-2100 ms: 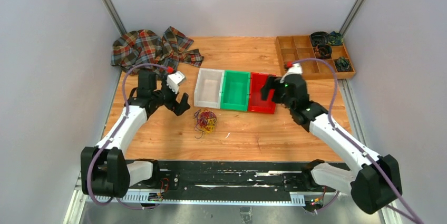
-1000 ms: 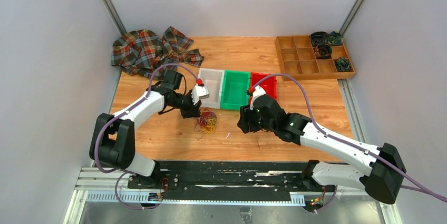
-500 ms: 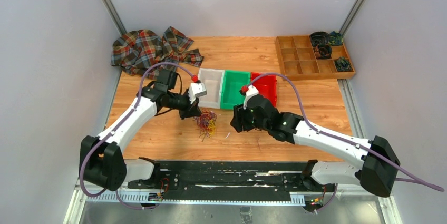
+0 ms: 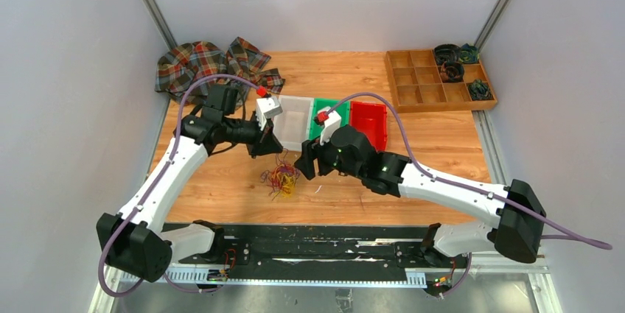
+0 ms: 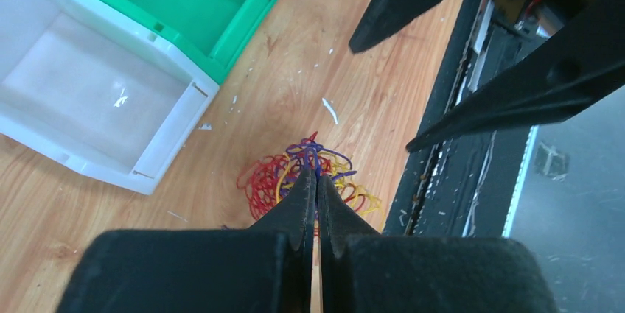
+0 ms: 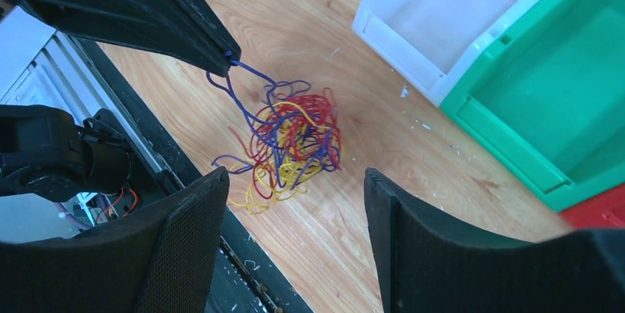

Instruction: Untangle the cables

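Note:
The cables [image 4: 281, 178] are a small tangle of purple, red and yellow wires hanging above the wooden table, in front of the white bin. My left gripper [image 4: 267, 152] is shut on a purple strand above the tangle; in the right wrist view that strand [image 6: 247, 96] runs taut from the left fingertips [image 6: 227, 49] down into the cables [image 6: 298, 140]. The left wrist view shows the closed gripper [image 5: 317, 174] over the cables [image 5: 258, 186]. My right gripper [image 4: 304, 168] hangs open just right of the tangle, the gripper [image 6: 295, 174] holding nothing.
A white bin [image 4: 292, 123], a green bin [image 4: 318, 134] and a red bin [image 4: 368, 123] stand in a row behind the tangle. A wooden compartment tray [image 4: 435, 81] sits back right, a plaid cloth [image 4: 206, 66] back left. The black rail [image 4: 317, 243] borders the near edge.
My left gripper has shut on a purple strand and drawn it up, stretching the tangle. My right arm has swung left toward the tangle, and its jaws have closed a little.

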Controlling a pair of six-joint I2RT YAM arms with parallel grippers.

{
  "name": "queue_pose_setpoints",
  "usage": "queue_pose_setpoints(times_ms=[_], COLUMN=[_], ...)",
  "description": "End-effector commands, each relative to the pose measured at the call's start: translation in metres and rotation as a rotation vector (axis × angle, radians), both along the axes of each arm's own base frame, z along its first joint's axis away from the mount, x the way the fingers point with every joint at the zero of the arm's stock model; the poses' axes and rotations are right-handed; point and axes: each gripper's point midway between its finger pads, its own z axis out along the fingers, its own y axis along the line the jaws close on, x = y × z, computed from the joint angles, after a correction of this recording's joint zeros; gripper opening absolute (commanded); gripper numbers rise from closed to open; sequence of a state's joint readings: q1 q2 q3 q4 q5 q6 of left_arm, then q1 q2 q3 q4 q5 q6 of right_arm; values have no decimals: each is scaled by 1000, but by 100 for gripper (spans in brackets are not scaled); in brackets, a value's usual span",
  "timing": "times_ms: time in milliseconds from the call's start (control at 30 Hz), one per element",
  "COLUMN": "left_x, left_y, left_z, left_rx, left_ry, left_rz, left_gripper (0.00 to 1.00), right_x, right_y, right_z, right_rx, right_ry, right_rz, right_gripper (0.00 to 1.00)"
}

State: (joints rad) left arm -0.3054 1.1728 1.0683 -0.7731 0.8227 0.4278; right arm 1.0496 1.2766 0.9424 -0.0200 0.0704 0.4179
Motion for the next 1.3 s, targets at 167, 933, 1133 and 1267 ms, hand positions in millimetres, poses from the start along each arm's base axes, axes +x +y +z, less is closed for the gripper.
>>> queue_pose_setpoints(times_ms=[167, 933, 1133, 1267], left_x=[-20, -47, -52, -54], left_y=[-11, -24, -26, -27], left_z=[47, 88, 97, 107], left_rx=[-110, -245, -269, -287], left_ry=[90, 158, 164, 164], left_rz=[34, -56, -76, -84], left_gripper=[1, 1, 1, 1], right_x=[9, 18, 15, 19], right_y=[29, 63, 59, 55], right_z=[27, 30, 12, -3], right_rx=[103, 283, 284, 254], right_ry=[-61, -38, -4, 9], right_rz=[-1, -9, -23, -61], right_gripper=[67, 63, 63, 63])
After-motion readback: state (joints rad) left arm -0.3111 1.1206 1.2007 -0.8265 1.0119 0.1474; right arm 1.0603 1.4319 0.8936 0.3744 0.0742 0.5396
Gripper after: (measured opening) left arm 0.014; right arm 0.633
